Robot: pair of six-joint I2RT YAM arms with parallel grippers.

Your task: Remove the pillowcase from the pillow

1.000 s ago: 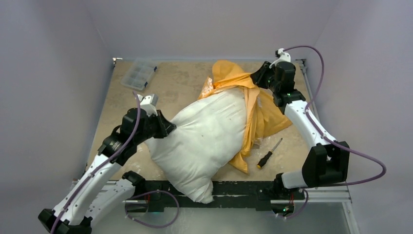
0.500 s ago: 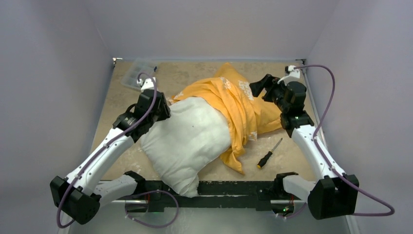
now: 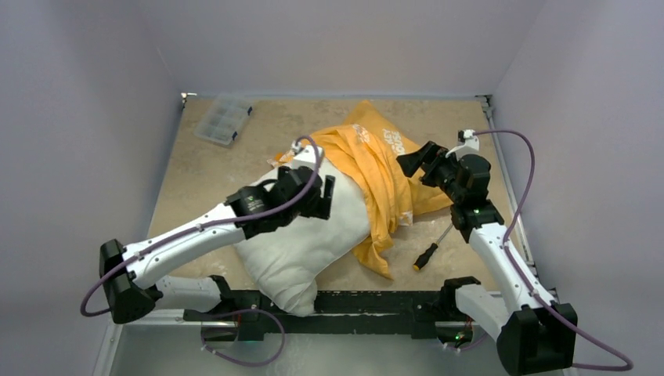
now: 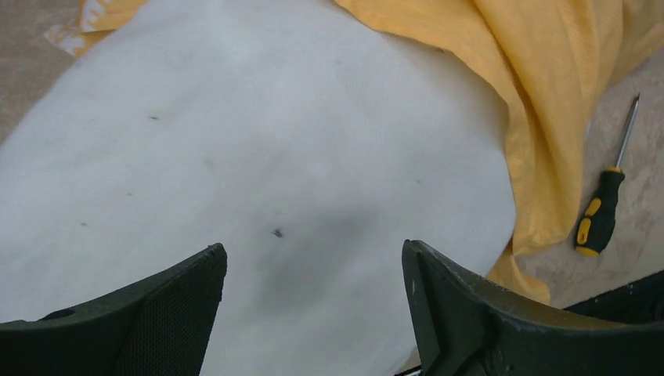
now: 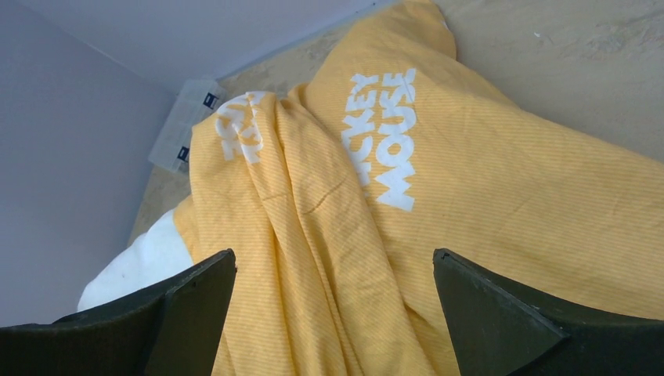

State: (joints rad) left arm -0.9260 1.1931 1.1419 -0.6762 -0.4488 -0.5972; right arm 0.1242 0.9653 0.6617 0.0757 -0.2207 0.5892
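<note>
Pillowcase [image 3: 384,168], crumpled ribbed orange cloth, drapes plump white pillow [image 3: 313,243]; left gripper [image 4: 312,251], right gripper [image 5: 333,254] spread.

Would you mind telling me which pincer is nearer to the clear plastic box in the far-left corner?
Left. The left pincer hovers over the white pillow, closer to the clear plastic box; the right pincer is over the orange pillowcase, farther to the right.

Robot lab: tabletop [image 3: 188,168] within plain walls [image 3: 329,47]
</note>
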